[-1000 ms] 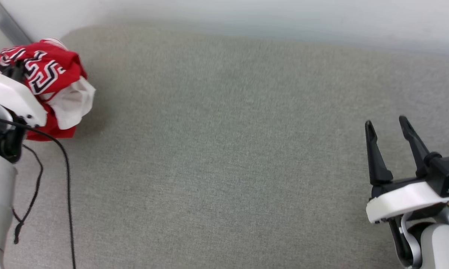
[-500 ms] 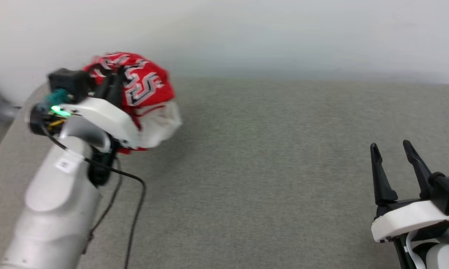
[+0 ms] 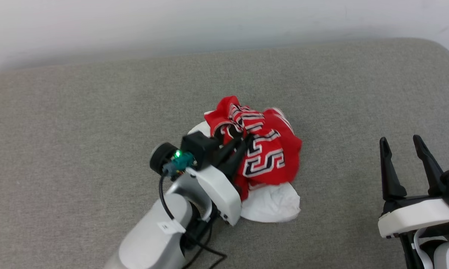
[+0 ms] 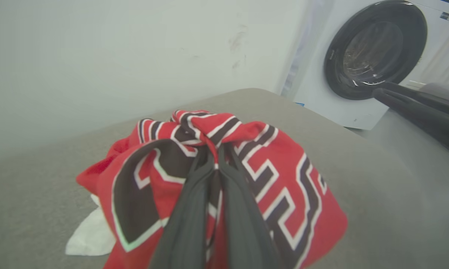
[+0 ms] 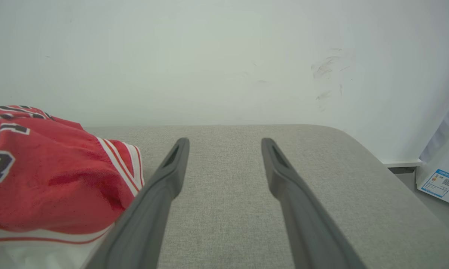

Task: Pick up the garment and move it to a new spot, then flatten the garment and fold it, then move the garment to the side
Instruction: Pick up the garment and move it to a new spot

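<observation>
The garment (image 3: 269, 157), a red jersey with black white-edged lettering and white parts, hangs bunched from my left gripper over the middle of the grey cushion. My left gripper (image 3: 245, 141) is shut on the garment, its dark fingers pinching a fold of red cloth at the bunch's left side. In the left wrist view the garment (image 4: 246, 168) bulges around my left gripper (image 4: 213, 157). My right gripper (image 3: 400, 141) stands open at the lower right, apart from the garment. In the right wrist view my right gripper (image 5: 224, 142) holds nothing, with the garment (image 5: 52, 179) to its left.
The grey cushion (image 3: 78, 130) runs wide on both sides of the garment, ending at a pale wall (image 3: 209, 22) behind. A white washing machine (image 4: 373, 56) with a round dark door stands past the cushion's right end. A black cable (image 3: 200, 257) trails from my left arm.
The head camera has swung, so the whole picture has shifted. My left gripper, still shut on the garment, now carries it above the cushion near the middle. The right gripper stays open.
</observation>
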Motion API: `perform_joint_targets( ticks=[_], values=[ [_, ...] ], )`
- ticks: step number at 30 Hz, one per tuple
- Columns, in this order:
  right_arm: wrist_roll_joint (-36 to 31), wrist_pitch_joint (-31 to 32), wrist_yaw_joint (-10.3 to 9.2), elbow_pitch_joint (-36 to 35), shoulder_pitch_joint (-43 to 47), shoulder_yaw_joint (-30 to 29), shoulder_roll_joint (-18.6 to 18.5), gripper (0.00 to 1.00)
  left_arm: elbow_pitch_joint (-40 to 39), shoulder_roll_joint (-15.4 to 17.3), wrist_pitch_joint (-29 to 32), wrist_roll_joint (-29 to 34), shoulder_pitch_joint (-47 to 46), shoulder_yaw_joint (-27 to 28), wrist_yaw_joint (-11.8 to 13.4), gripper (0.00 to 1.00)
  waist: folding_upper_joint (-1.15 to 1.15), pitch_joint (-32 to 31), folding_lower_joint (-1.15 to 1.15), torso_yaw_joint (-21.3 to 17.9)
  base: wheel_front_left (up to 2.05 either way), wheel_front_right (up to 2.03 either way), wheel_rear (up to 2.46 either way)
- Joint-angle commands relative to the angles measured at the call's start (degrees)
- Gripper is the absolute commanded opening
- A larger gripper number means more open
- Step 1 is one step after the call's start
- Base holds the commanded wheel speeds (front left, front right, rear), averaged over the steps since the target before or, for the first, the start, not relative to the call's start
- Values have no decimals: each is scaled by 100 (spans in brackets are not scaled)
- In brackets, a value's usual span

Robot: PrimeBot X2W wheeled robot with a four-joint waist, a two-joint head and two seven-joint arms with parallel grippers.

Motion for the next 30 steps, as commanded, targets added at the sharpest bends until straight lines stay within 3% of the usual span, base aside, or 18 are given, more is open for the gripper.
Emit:
perform_joint_targets(
  ticks=[1,6,12,13,14,15,22,30],
  values=[
    [35,-41,-2,-32,-110,-7,9,100,-57,-20,21,42,146,-122,-57,0,0,253,1,-144,0,0,0],
    [65,-116,-3,-41,-192,-31,9,100,-130,-76,165,58,645,-701,-153,0,0,540,1,-148,0,0,0],
    [41,-154,-3,15,-311,-17,8,100,-15,-64,137,64,890,-987,-191,0,0,659,1,-13,0,0,0],
    [30,-158,-3,31,-325,-16,8,100,-4,-60,111,75,887,-1009,-196,16,0,644,1,19,0,0,0],
    [23,-158,-3,45,-339,-2,8,100,3,-51,88,75,889,-1030,-199,48,0,618,1,48,0,0,0],
    [8,-154,-3,57,-339,-2,8,100,-21,-39,31,117,857,-1052,-202,100,0,579,1,80,0,0,0],
    [-66,-67,-3,143,-182,-13,8,100,-323,-44,-600,178,860,-869,-67,100,0,139,1,292,0,0,0],
    [-30,46,-3,149,80,29,8,100,-555,78,-919,106,1079,-140,509,100,0,-340,1,452,0,0,0]
  ],
)
